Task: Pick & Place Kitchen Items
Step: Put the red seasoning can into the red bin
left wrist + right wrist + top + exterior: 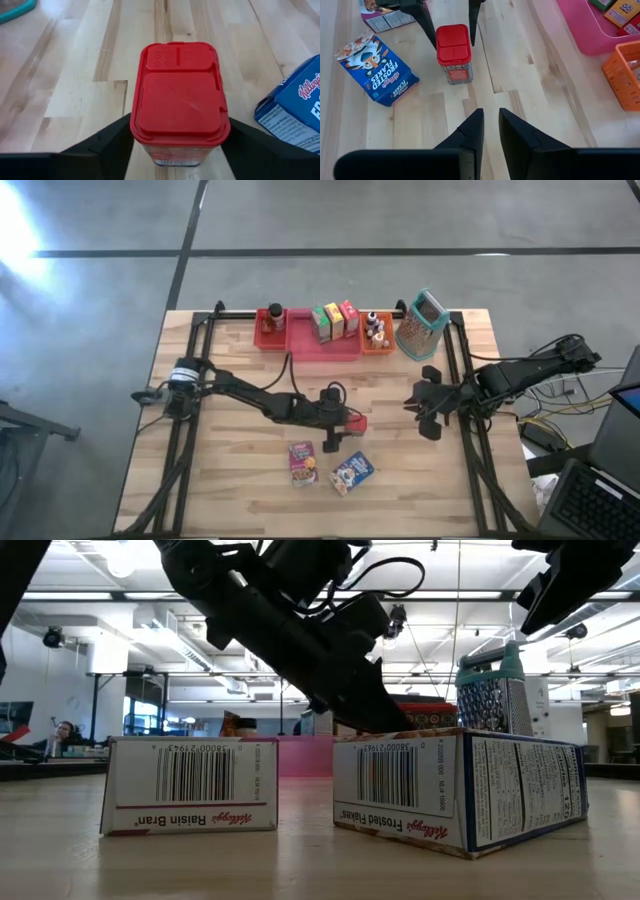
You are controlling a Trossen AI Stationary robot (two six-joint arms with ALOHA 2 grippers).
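Note:
A small jar [353, 423] with a red flip lid [177, 95] stands upright on the wooden table, near its middle. My left gripper [347, 423] reaches in from the table's left and is shut on it. A Raisin Bran box [302, 463] and a blue Frosted Flakes box [352, 472] lie flat nearer the front edge. My right gripper [491, 117] hangs above the table's right side, well away from the jar [453, 47]. Its fingers are almost together, with nothing between them. My left gripper pinches the jar between its two fingers, one on each opposite side, at the lid's rim and just under it [135, 132]. The fingers [429, 27] come slanting down from the table's left. The jar stands upright with its base on the table.
Along the far edge stand a red bin [270, 332], a pink tray [325, 345] with small boxes, an orange bin [377, 338] with little bottles and a metal grater [420, 325]. Black rails [462, 380] run down both sides of the table. Bare wood lies between the jar and the trays.

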